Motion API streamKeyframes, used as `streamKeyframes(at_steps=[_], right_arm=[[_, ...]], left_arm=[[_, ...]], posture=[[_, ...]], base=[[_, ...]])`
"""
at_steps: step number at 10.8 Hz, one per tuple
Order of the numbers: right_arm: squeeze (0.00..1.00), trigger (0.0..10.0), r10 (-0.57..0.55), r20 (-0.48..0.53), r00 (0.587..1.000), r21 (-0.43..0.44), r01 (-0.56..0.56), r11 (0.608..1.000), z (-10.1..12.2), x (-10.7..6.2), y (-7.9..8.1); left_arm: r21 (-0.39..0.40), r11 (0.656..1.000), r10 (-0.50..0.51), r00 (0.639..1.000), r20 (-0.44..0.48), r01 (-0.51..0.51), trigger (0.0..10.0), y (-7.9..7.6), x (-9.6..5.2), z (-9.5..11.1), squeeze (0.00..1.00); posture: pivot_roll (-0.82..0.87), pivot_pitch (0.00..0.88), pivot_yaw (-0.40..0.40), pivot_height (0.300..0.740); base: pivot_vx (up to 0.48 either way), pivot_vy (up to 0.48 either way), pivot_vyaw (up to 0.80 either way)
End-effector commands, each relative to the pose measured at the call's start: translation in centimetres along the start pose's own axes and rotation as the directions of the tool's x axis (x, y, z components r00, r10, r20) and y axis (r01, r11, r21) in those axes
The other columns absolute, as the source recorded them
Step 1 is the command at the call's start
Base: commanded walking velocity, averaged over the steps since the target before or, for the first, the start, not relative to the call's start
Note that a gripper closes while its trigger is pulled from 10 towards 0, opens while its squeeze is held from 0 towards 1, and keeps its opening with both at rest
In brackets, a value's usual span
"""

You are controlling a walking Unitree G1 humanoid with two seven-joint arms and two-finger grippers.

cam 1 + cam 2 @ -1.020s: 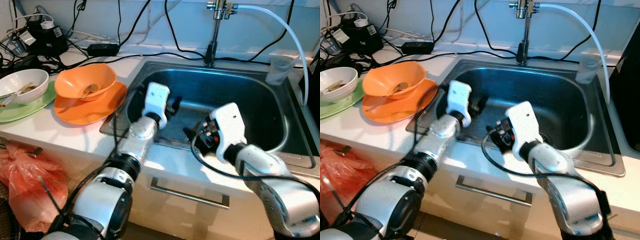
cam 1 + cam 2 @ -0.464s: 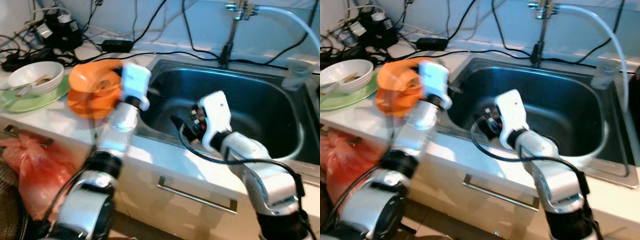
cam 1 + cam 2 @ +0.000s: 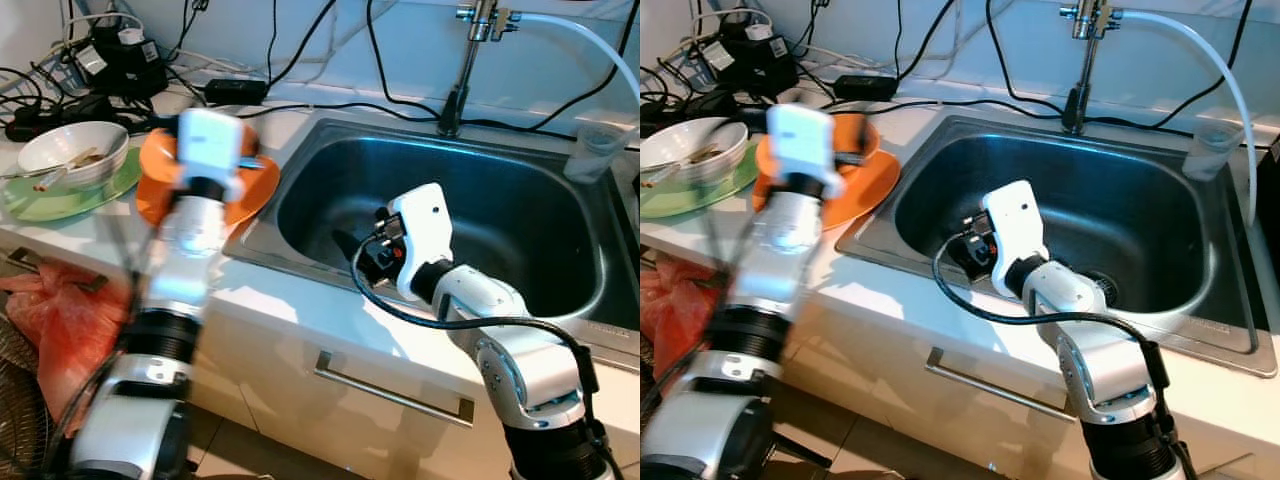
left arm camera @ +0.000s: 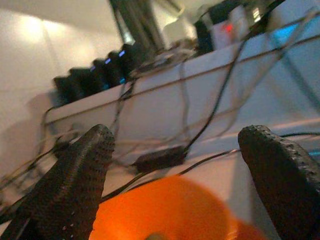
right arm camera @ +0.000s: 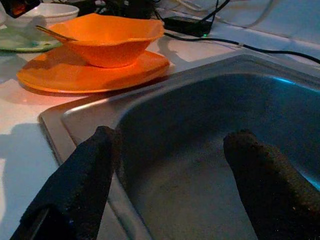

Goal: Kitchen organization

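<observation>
My left pincer [image 4: 175, 190] hovers spread wide above the orange bowl [image 5: 106, 39], which sits on its orange plate [image 5: 75, 75] on the bench [image 3: 90, 235]. My right pincer [image 5: 170, 185] hangs spread above the sink [image 3: 520, 215].

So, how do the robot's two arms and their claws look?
Both arms are silver with black joint rings and a white block at the wrist. A black cable loops along the right arm. Each claw, left claw and right claw, has two long black textured fingers.

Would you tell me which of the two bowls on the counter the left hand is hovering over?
The orange bowl, the one on the orange plate beside the sink. The left hand is open above it; the white bowl sits farther left on a green plate.
</observation>
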State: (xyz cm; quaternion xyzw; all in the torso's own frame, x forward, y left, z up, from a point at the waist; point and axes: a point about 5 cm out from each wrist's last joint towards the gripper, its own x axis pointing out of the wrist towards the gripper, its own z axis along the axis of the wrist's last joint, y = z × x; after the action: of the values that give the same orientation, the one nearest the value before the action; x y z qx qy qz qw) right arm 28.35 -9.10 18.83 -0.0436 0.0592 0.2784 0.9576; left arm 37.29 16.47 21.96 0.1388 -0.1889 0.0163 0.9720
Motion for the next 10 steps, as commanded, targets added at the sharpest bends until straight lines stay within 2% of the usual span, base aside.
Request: streamKeyframes(at_steps=[1, 3, 4, 7, 8, 9, 10], right_arm=[[0.0, 10.0, 0.042, 0.037, 0.998, 0.011, -0.043, 0.999, 0.5, -0.1, 0.6], [0.0, 10.0, 0.075, 0.042, 0.996, 0.013, -0.076, 0.997, 0.4, -0.3, 1.1], [0.0, 10.0, 0.1, 0.034, 0.994, 0.016, -0.1, 0.995, 0.2, -0.2, 1.5], [0.0, 10.0, 0.173, 0.023, 0.985, 0.008, -0.173, 0.985, 0.0, -0.4, 2.4], [0.0, 10.0, 0.175, 0.022, 0.984, 0.007, -0.175, 0.985, 0.0, -0.4, 2.4], [0.0, 10.0, 0.177, 0.019, 0.984, 0.005, -0.178, 0.984, -0.1, -0.4, 2.4], [0.0, 10.0, 0.179, 0.017, 0.984, 0.003, -0.179, 0.984, -0.1, -0.5, 2.4]], left_arm=[[0.032, 0.999, 0.043, 0.998, -0.04, -0.042, 10.0, 1.0, -0.2, -0.8, 1.0], [0.063, 0.996, 0.064, 0.997, -0.033, -0.062, 10.0, 1.7, -0.5, -0.8, 1.0], [0.089, 0.994, 0.07, 0.997, -0.028, -0.067, 10.0, 2.0, -1.2, -0.8, 1.0], [0.082, 0.993, 0.089, 0.995, -0.035, -0.086, 10.0, 1.6, -2.3, -1.1, 1.0], [0.086, 0.993, 0.087, 0.995, -0.04, -0.083, 10.0, 1.4, -2.6, -1.3, 0.23], [0.095, 0.992, 0.086, 0.995, -0.058, -0.08, 10.0, 1.4, -3.1, -1.8, 0.0], [0.102, 0.991, 0.091, 0.993, -0.078, -0.083, 10.0, 1.6, -3.4, -2.2, 0.0]], posture=[[-0.06, 0.0, 0.054, 0.74], [-0.06, 0.0, 0.054, 0.74], [-0.05, 0.0, 0.049, 0.74], [-0.05, 0.0, 0.041, 0.74], [-0.05, 0.0, 0.039, 0.74], [-0.05, 0.0, 0.036, 0.74], [-0.05, 0.0, 0.036, 0.74]], base=[[0.0, 0.0, 0.0], [0.0, 0.0, 0.0], [0.0, 0.0, 0.0], [0.0, 0.0, 0.0], [0.0, 0.0, 0.0], [0.0, 0.0, 0.0], [0.0, 0.0, 0.0]])
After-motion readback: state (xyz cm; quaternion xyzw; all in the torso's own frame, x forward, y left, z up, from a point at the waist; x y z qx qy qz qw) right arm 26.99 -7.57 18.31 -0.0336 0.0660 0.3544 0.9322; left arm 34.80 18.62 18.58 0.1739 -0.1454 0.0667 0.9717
